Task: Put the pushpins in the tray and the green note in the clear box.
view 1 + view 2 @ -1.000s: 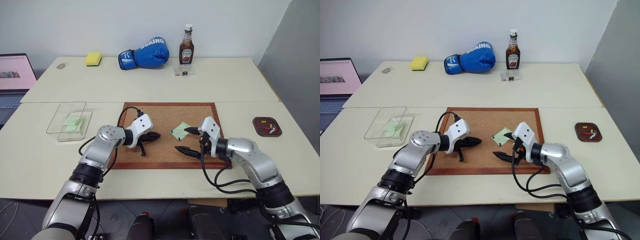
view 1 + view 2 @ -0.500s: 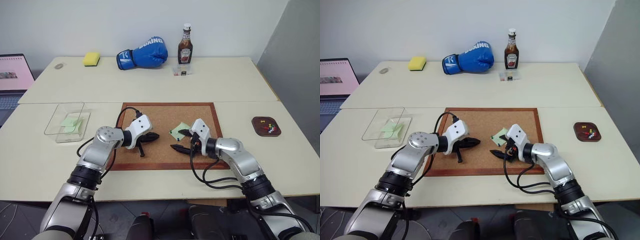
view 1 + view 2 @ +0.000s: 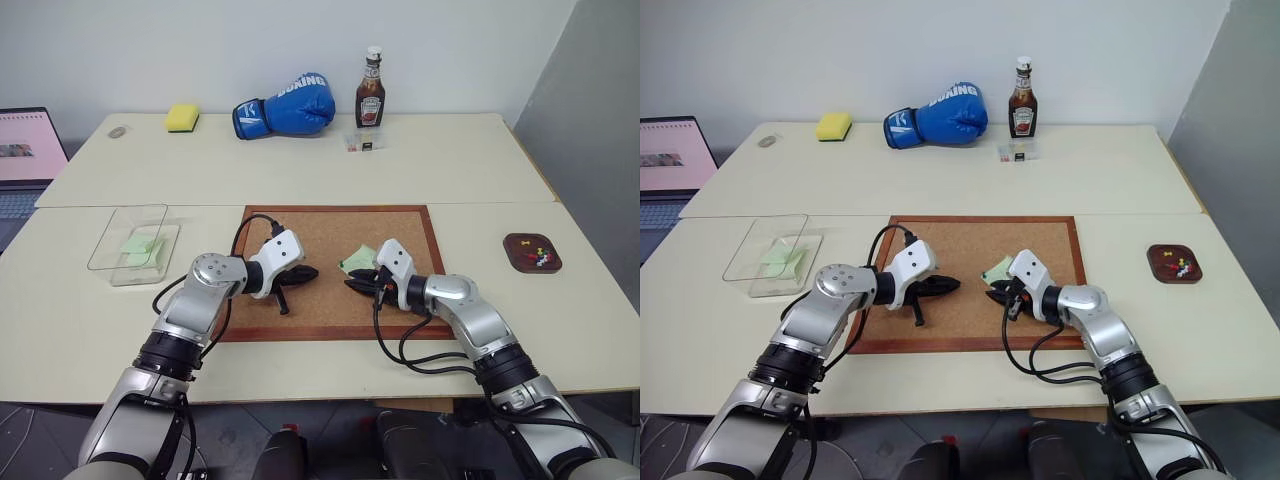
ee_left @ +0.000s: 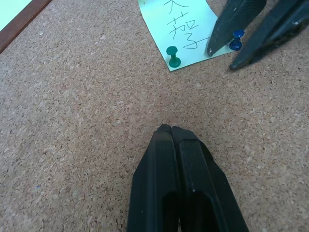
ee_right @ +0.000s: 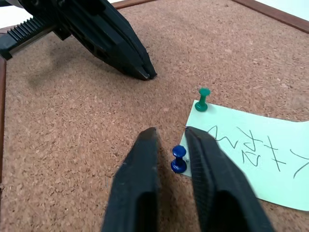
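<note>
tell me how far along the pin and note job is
Done: several pins lie in the tray and one green sheet is in the clear box. In hand: the right gripper brackets the blue pin. Left: that pin, the green pin and the green note they hold.

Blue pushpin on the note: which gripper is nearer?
Right. The right gripper has its fingers on either side of the blue pushpin; the left gripper rests shut on the cork board, apart from it.

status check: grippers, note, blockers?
Left gripper shut, tips on cork board. Right gripper closing around blue pushpin. Pale green paper note pinned; green pushpin also in.
</note>
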### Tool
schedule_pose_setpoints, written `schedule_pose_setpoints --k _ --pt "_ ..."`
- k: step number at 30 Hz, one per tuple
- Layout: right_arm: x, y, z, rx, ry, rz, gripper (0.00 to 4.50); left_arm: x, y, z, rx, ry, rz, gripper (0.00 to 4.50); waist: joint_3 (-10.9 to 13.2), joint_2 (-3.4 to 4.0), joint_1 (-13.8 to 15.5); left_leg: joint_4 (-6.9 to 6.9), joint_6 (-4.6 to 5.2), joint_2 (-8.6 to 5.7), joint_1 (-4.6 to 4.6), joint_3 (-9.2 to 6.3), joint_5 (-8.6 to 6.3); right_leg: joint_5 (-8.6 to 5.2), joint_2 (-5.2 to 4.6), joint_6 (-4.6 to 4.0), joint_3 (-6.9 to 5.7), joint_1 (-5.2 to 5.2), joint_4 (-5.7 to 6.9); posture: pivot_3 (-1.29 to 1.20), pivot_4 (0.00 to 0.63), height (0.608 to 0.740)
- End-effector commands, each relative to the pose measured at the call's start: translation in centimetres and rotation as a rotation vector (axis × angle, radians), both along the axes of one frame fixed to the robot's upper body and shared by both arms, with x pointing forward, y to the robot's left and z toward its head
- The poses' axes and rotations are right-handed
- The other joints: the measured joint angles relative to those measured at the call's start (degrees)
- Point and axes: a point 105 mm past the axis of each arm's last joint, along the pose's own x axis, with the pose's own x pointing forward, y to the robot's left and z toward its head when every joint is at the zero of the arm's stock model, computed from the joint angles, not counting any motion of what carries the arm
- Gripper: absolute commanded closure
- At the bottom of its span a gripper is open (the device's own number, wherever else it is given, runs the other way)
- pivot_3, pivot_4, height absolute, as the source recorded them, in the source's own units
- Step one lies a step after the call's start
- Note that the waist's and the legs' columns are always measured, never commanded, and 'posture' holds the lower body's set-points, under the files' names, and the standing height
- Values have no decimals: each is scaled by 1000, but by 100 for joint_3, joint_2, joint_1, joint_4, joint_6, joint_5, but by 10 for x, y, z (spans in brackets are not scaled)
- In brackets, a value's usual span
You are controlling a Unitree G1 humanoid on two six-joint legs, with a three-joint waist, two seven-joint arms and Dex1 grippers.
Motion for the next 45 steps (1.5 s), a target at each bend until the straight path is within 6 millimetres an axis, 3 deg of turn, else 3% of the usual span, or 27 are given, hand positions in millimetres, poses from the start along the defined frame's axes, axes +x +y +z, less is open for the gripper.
schedule_pose_setpoints --k 1,7,18,27,29,33,39,45 --pt "-1 5 10 -5 -50 43 4491 -12 10 -32 70 123 22 4500 0 0 0 0 0 0 0 0 0 0 0 0 -1 0 0 0 150 740" --pt "1 4 21 36 -67 35 4491 -16 9 -35 78 139 19 4500 0 0 -2 -1 0 0 0 0 0 1 0 1 0 0 0 0 150 740" --pt "-22 12 45 99 -112 106 4491 -18 16 -42 109 166 30 4500 0 0 -2 -9 0 1 2 -2 0 0 1 0 -2 -4 1 0 150 740" --pt "-20 4 56 126 -120 51 4491 -17 16 -41 115 163 27 4500 0 0 -2 -10 0 2 4 0 0 -7 1 -12 -1 -4 2 0 150 740" --pt "-16 -8 63 141 -134 -6 4491 -16 17 -41 116 163 27 4500 0 0 0 -10 0 2 4 0 0 -7 1 -12 -1 -3 1 0 150 740" --pt "-1 -48 76 178 -154 -212 4491 -18 17 -42 117 167 25 4500 -1 -1 5 -9 0 2 2 0 0 -7 1 -12 -1 -3 0 0 150 740" --pt "28 -149 80 145 -195 -718 4491 -20 16 -45 110 177 22 4500 -1 -1 1 -10 0 2 3 2 0 -8 1 -14 1 -4 2 0 150 740" --pt "32 -226 86 164 -216 -1068 4491 -21 14 -47 107 186 12 4500 -1 -1 0 -15 0 1 5 7 0 -9 1 -15 5 -3 0 0 150 740"
